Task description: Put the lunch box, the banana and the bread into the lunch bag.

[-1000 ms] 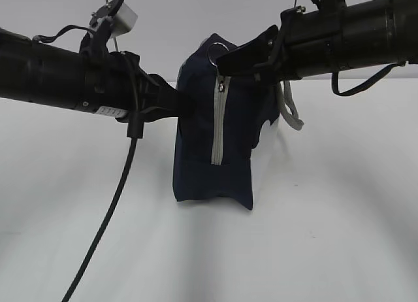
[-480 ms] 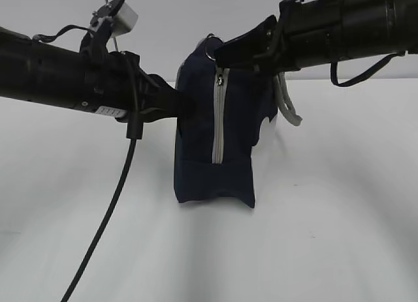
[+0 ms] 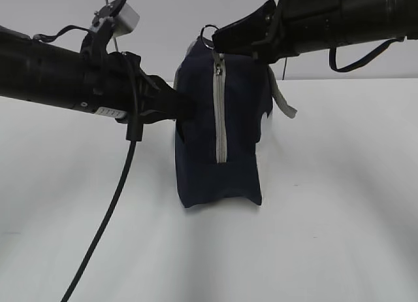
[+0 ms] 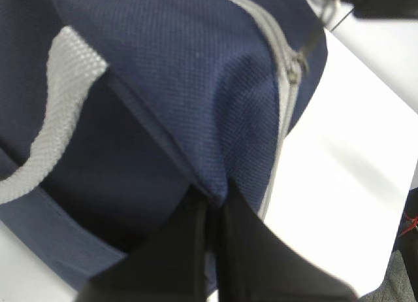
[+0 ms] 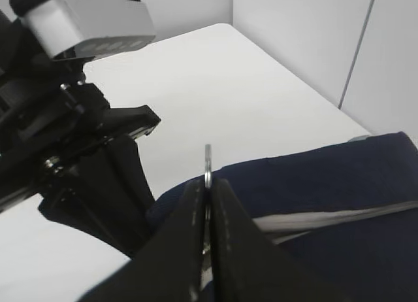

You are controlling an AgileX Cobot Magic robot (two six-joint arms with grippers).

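Standing upright on the white worktop (image 3: pixel 326 236), the navy lunch bag (image 3: pixel 196 165) shows its end panel to the exterior camera, grey zipper (image 3: pixel 220 119) running vertically up that end. Left gripper (image 3: pixel 183 108) comes in from the left at upper-mid height, fingers (image 4: pixel 255 263) pressed together pinching a fold of the bag's navy fabric at its corner edge, just beside the zipper line. Grey strap handle (image 4: pixel 49 138) lies across the bag's side in the left wrist view. Right gripper (image 3: pixel 217 40) reaches from the right to the bag's top, fingers (image 5: pixel 225 250) closed on the metal ring pull (image 5: pixel 208 166) at the zipper's upper end. Another grey strap (image 3: pixel 282 99) hangs off the far right side of the bag.
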